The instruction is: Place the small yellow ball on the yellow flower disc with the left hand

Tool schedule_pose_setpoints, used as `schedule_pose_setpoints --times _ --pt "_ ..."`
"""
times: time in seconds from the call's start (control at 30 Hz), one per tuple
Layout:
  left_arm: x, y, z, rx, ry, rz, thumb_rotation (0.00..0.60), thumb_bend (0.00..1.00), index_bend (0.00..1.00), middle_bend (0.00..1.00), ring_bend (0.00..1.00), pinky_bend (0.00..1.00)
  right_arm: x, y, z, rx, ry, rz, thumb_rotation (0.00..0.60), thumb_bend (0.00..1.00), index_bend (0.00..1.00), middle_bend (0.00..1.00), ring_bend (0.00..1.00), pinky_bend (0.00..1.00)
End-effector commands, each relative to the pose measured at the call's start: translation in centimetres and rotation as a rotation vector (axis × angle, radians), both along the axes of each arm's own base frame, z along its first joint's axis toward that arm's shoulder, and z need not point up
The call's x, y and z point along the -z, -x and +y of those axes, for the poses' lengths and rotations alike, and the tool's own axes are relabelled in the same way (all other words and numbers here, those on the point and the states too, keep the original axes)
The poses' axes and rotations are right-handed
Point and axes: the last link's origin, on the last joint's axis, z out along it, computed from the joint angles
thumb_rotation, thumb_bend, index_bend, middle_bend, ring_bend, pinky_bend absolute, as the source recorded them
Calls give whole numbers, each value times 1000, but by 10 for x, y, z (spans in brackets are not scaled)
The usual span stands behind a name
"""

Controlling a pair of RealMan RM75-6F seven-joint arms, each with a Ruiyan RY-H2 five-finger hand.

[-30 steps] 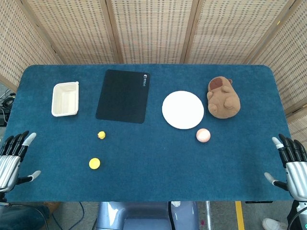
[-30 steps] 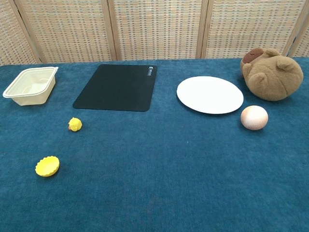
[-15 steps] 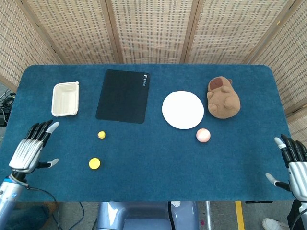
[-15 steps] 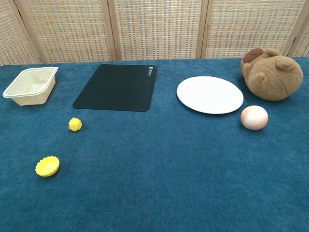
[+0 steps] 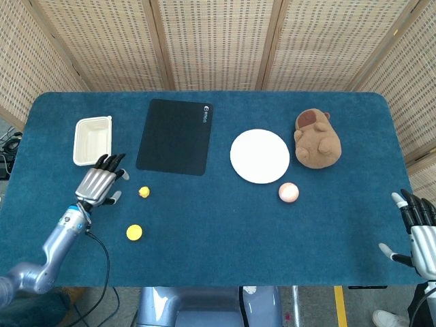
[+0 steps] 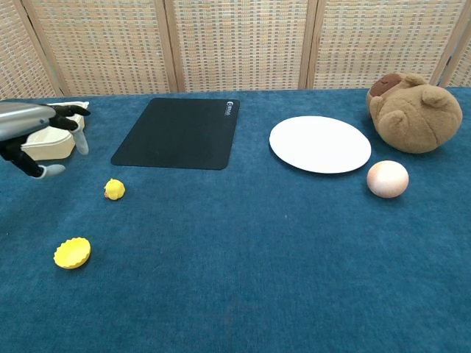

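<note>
The small yellow ball [image 5: 144,193] [image 6: 114,190] lies on the blue table, just in front of the black mat's left corner. The yellow flower disc [image 5: 134,232] [image 6: 72,252] sits nearer the front edge, a little left of the ball. My left hand [image 5: 99,184] [image 6: 40,140] hovers open to the left of the ball, fingers spread, holding nothing. My right hand [image 5: 417,228] stays open at the table's far right front corner and does not appear in the chest view.
A cream tray [image 5: 92,141] [image 6: 51,144] stands behind the left hand. A black mat [image 5: 175,136] [image 6: 179,133], a white plate [image 5: 259,156] [image 6: 319,143], a pinkish egg-like ball [image 5: 288,192] [image 6: 387,179] and a brown plush toy [image 5: 317,140] [image 6: 413,112] lie further right.
My left hand has swung in from the table's left front edge to a spot just left of the ball, entering the chest view. The right hand has barely moved.
</note>
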Motion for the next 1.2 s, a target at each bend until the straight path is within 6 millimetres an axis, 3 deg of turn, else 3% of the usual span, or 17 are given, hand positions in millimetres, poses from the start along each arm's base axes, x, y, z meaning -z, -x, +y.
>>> schedule_pose_setpoints --times 0.03,0.57,1.2 --pt "19 -4 8 -15 36 4 600 392 362 0 0 0 1 0 -1 2 -1 1 600 0 48 0 0 0" --pt "48 -5 4 -2 80 -14 600 386 351 0 0 0 0 1 -1 8 -2 -6 600 0 55 0 0 0" --pt "61 -9 11 -11 77 -26 600 387 377 0 0 0 0 3 -2 13 -10 -10 600 0 56 0 0 0"
